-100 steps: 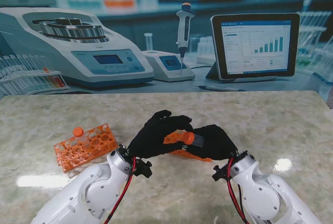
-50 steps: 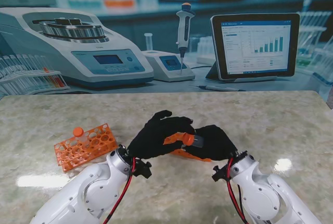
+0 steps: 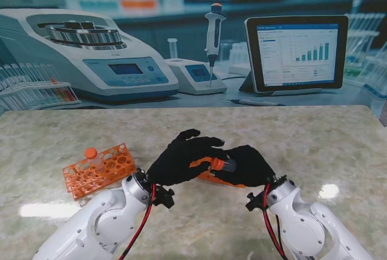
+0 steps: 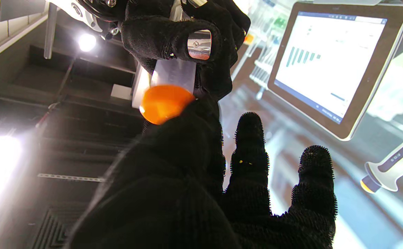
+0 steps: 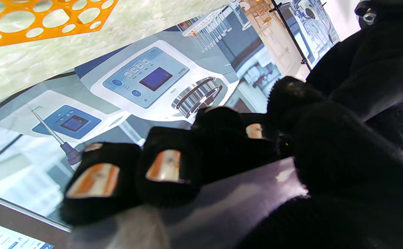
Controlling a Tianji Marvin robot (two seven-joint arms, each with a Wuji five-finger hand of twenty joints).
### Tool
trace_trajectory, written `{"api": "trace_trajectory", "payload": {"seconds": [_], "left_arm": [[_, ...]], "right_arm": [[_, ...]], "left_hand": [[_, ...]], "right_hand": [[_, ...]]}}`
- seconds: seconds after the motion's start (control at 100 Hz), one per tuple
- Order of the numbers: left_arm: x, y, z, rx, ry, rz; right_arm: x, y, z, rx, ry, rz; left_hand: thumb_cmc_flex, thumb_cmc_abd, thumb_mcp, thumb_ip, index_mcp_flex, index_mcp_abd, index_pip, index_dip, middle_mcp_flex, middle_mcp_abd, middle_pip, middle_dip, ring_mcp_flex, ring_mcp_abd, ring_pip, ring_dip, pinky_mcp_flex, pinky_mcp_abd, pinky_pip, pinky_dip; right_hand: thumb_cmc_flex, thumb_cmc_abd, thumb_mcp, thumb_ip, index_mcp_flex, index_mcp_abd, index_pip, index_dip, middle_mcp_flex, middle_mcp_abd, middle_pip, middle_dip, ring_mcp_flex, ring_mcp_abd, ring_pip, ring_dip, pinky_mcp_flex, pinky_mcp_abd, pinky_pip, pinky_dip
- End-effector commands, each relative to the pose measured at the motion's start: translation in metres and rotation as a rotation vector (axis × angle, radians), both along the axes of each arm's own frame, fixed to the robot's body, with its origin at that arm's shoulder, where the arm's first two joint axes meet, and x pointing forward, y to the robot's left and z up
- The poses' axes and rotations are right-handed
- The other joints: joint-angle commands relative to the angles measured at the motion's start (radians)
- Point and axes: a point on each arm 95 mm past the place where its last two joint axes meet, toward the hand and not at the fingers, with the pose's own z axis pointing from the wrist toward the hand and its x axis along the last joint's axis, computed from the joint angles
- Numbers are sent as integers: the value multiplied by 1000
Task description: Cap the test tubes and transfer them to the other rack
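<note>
Over marble table [image 3: 314, 145], tube [image 3: 219, 163] between robot hands.

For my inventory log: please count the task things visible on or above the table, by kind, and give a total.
Racks: 2, one on the left, one mostly hidden under the hands.
Tubes: 2, one standing in the left rack, one held between the left hand and right hand.
Total: 4.
</note>
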Motion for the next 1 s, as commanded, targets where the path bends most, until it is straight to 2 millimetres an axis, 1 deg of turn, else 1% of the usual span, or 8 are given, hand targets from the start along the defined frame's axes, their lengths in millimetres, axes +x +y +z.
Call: {"api": "trace_trajectory", "payload": {"seconds": [0.0, 0.32, 0.61, 0.71, 0.76, 0.83, 0.85, 0.99], "left_arm": [[-3, -1, 1, 2, 2, -15], [-3, 2, 4, 13, 0, -17], [-3, 6, 11, 12, -17, -3], [-4, 8, 13, 12, -19, 5], [-4, 10, 14, 12, -19, 13], [-4, 11, 15, 9, -18, 26], [-4, 12, 15, 7, -15, 29], [-5, 14, 14, -11, 5, 57]], "right_arm": [[-2, 4, 1, 6, 2, 10], [-3, 4, 1, 7, 2, 10], [-3, 5, 0, 7, 5, 9], [-3, 5, 0, 7, 5, 9], [-3, 5, 0, 7, 5, 9], [-3, 5, 0, 8, 5, 8], [-3, 5, 0, 7, 6, 8], [-3, 5, 0, 7, 5, 9]], "left_hand": [[81, 81, 88, -3, 109, -129, 109, 8, -6, -32, -20, -15, -26, -9, -15, -11, -23, -16, -20, 6], [81, 93, 112, -14, 101, -127, 76, -27, -11, -33, -24, -21, -33, -8, -21, -16, -24, -16, -32, 1], [81, 143, 38, -7, 46, -37, -4, -76, -26, -29, -29, -24, -37, -12, -20, -15, -21, -21, -26, 5], [81, 183, -68, 9, 34, 28, -54, -105, -35, -26, -31, -23, -43, -12, -21, -14, -24, -21, -26, 7], [76, 214, -162, 36, 30, 50, -77, -117, -39, -23, -34, -22, -47, -10, -23, -13, -28, -24, -30, 9], [42, 245, -202, 40, 33, 86, -79, -118, -39, -18, -34, -22, -44, -9, -20, -11, -23, -22, -28, 11], [44, 258, -249, 67, 30, 94, -79, -108, -42, -15, -32, -16, -47, -7, -18, -7, -24, -22, -27, 14], [-3, 217, -385, 73, 5, 136, -66, -29, -45, 1, -26, -3, -43, -3, -11, 5, -13, -18, -22, 20]], "right_hand": [[9, 14, -1, -17, 44, -18, 57, 25, 40, -15, 11, 17, 19, -126, 186, 63, 62, -61, 256, 60], [9, 15, -4, -18, 45, -19, 56, 25, 40, -18, 10, 17, 19, -126, 186, 63, 62, -62, 257, 60], [10, 16, -4, -18, 45, -19, 56, 25, 40, -19, 10, 17, 19, -126, 186, 63, 62, -62, 257, 60], [10, 16, -5, -18, 45, -19, 56, 25, 40, -15, 10, 17, 19, -126, 186, 63, 62, -62, 257, 60], [11, 16, -5, -18, 45, -19, 56, 25, 40, -13, 9, 17, 19, -126, 186, 63, 62, -62, 257, 60], [11, 16, -6, -18, 45, -19, 56, 25, 40, -16, 9, 17, 19, -126, 186, 63, 62, -62, 257, 60], [10, 17, -6, -18, 45, -19, 56, 25, 40, -15, 9, 17, 19, -126, 186, 63, 62, -62, 257, 60], [11, 16, -7, -18, 45, -19, 56, 25, 40, -16, 8, 17, 19, -126, 186, 63, 62, -62, 257, 60]]}}
